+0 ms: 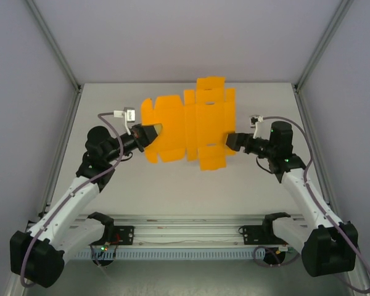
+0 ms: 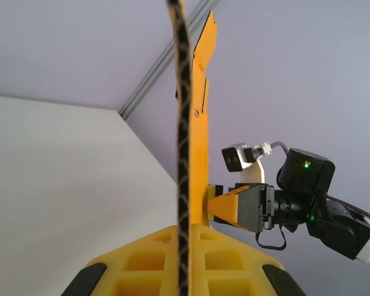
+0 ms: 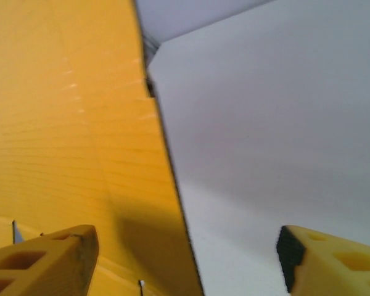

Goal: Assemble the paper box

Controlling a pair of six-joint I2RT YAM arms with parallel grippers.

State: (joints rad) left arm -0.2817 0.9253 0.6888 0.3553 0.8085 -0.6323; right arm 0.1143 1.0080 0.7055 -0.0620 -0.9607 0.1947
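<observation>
The paper box (image 1: pixel 188 123) is a flat orange-yellow die-cut sheet with flaps and tabs, held up off the white table (image 1: pixel 172 185). My left gripper (image 1: pixel 147 132) is shut on the sheet's left edge. In the left wrist view the sheet (image 2: pixel 198 123) runs edge-on, straight up from between the closed fingers of my left gripper (image 2: pixel 186 237). My right gripper (image 1: pixel 231 140) is at the sheet's right edge and stands open. In the right wrist view the sheet (image 3: pixel 68 123) covers the left side, its edge passing between the wide-apart fingers (image 3: pixel 46 259). The left wrist view also catches the right gripper (image 2: pixel 225 206) against the sheet's far side.
Grey enclosure walls with aluminium posts (image 1: pixel 55 52) surround the table on three sides. A rail with cables (image 1: pixel 185 234) runs along the near edge between the arm bases. Bare table surface lies in front of the sheet.
</observation>
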